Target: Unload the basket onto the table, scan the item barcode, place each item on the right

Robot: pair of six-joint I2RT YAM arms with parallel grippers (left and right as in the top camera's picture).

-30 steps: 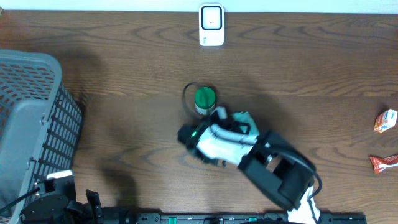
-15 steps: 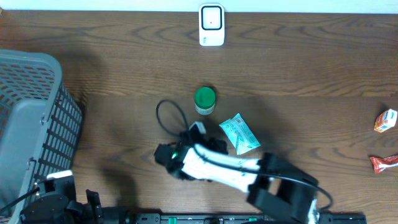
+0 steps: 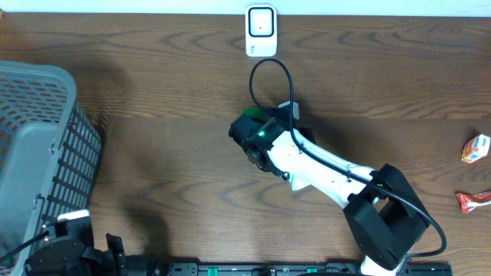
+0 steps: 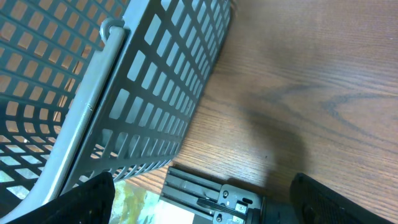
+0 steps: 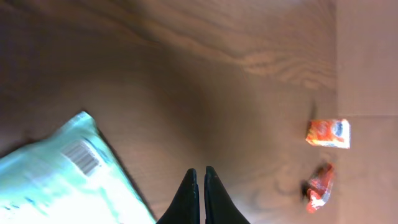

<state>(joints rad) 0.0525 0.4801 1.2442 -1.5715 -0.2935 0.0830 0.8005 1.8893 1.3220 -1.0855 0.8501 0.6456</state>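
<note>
Here the right tool (image 5: 199, 186) is clenched empty beside the pouch (image 5: 56, 177), the left tool (image 4: 202, 183) gaping near a basket (image 4: 143, 93).

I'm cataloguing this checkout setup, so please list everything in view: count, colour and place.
table: one, brown wood, under everything
basket: one, grey mesh, left edge of the table
scanner: one, white, far edge, centre
jar: one, green lid, table centre, partly hidden by the right arm
packet: one, pale green with a barcode, flat on the table beside the right gripper
carton: one, orange and white, right edge
wrapper: one, red, right edge, nearer than the carton
right arm: one, white and black, reaching to the table centre
left gripper: open, beside the basket
right gripper: shut, nothing between its fingers
</note>
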